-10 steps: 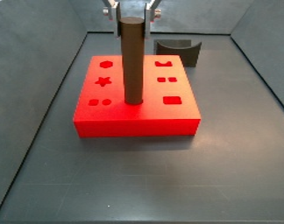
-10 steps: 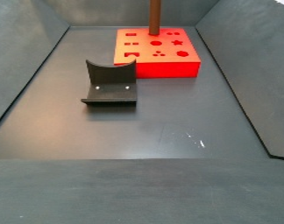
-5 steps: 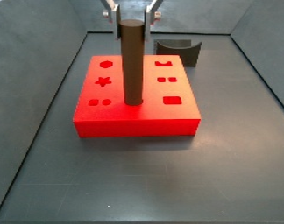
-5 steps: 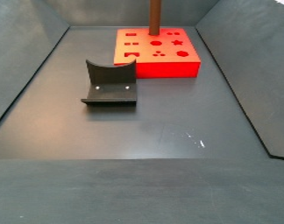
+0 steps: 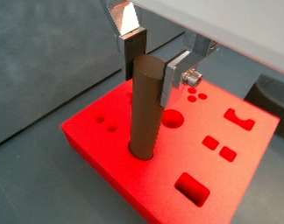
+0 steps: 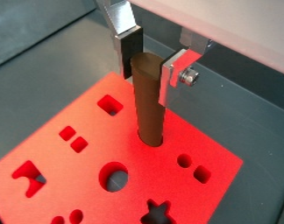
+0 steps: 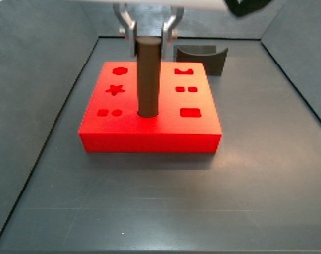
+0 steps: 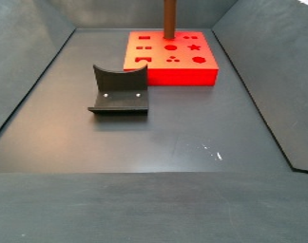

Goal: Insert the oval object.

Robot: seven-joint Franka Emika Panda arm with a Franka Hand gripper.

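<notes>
The oval object [image 7: 149,74], a long brown rod, stands upright with its lower end in a hole near the front edge of the red block [image 7: 150,137]. It shows in both wrist views [image 5: 145,114] [image 6: 148,101] and in a side view [image 8: 169,17]. The gripper [image 5: 156,80] is directly above the block, its two fingers closed on the rod's top end, as also seen in a wrist view [image 6: 152,77] and a side view [image 7: 150,30]. The block's top face [image 6: 121,140] has several other shaped holes.
A dark grey curved block [image 8: 119,90] lies on the grey floor away from the red block [image 8: 176,74]; it also shows behind the red block in a side view [image 7: 203,55]. Slanted grey walls enclose the floor.
In a side view the rod and the red block have shifted very slightly to the left. The gripper still holds the rod's top.
</notes>
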